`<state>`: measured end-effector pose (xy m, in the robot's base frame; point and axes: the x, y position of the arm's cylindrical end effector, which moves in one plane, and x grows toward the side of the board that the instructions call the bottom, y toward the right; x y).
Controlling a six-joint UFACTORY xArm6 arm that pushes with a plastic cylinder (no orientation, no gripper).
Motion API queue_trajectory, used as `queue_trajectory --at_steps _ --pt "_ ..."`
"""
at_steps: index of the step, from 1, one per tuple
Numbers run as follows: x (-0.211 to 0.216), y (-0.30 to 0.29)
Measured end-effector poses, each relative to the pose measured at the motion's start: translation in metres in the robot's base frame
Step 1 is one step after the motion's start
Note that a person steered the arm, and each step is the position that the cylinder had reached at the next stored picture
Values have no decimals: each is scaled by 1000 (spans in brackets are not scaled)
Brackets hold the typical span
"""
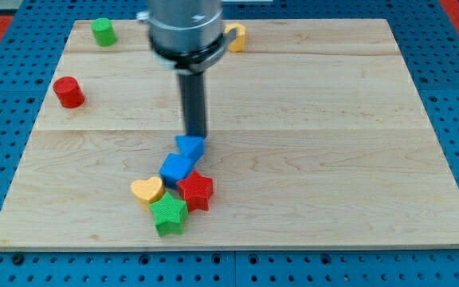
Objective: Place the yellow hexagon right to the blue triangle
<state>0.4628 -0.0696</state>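
The yellow hexagon (236, 37) lies near the view's top, just right of centre, partly hidden behind the arm's body. The blue triangle (190, 147) lies near the board's middle, toward the view's bottom. My tip (195, 135) rests at the triangle's top edge, touching or nearly touching it. The hexagon is far from the triangle, up and to its right.
A second blue block (176, 169) touches the triangle at its lower left. A red star (196, 191), a yellow heart (147, 190) and a green star (168, 214) cluster below it. A green cylinder (103, 32) and a red cylinder (68, 92) stand at the left.
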Motion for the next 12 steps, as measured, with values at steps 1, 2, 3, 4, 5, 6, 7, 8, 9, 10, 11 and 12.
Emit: queue_trajectory --at_steps 1,2,3,4,5,6,7,8,9,10,11,12 --pt "5 -12" --pt "-6 -12" --pt "-52 8" --pt "-111 66" --pt "-198 119" --pt "-254 158" --pt "-257 84" --pt "-222 68" --pt "-196 40" --pt "-207 1" --pt "-172 -8" --pt "-141 -4"
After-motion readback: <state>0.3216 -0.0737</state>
